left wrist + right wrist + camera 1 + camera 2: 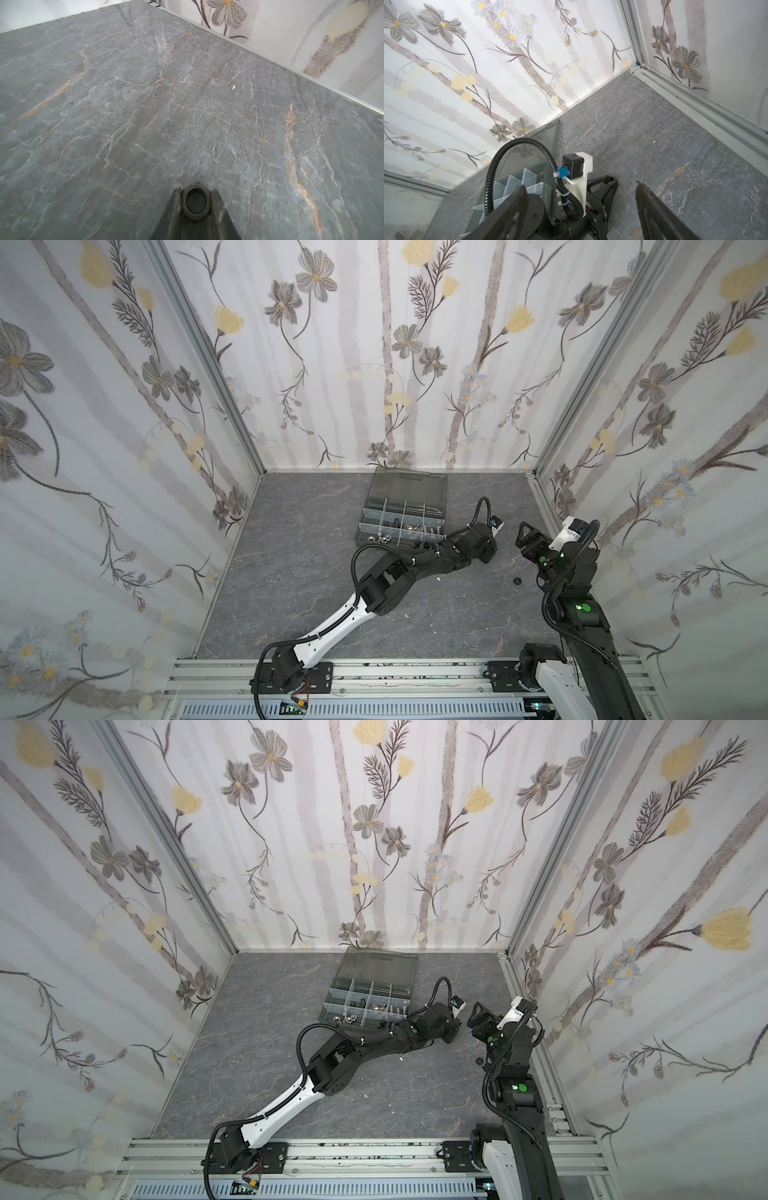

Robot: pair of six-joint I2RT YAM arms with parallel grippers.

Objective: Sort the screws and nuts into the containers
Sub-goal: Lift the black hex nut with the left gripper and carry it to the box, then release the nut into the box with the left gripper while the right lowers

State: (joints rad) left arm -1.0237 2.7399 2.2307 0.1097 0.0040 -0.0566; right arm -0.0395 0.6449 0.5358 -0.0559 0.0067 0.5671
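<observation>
Flowered wallpaper (395, 344) closes in a grey, marble-veined counter (299, 605) on three sides. Against the rear wall, in both top views, sits a dark case (362, 522) with its smoky lid (409, 485) swung open. Pale dividers split the case into compartments. Silver nuts (380, 538) lie in the front left compartment, and bolts (430, 528) lie in a compartment further right.

The left gripper (489, 556) reaches across the middle to a spot just right of the case's front corner, low over the counter. In the left wrist view the left gripper (196, 189) is pinching a black nut (195, 216) between its fingers; whether the nut still touches the counter I cannot tell.

The right gripper (524, 531) hangs just beside it, and the right wrist view shows its fingers (654, 207) spread wide with nothing between them. A loose nut (517, 581), also black, lies on the counter close to the right arm.
</observation>
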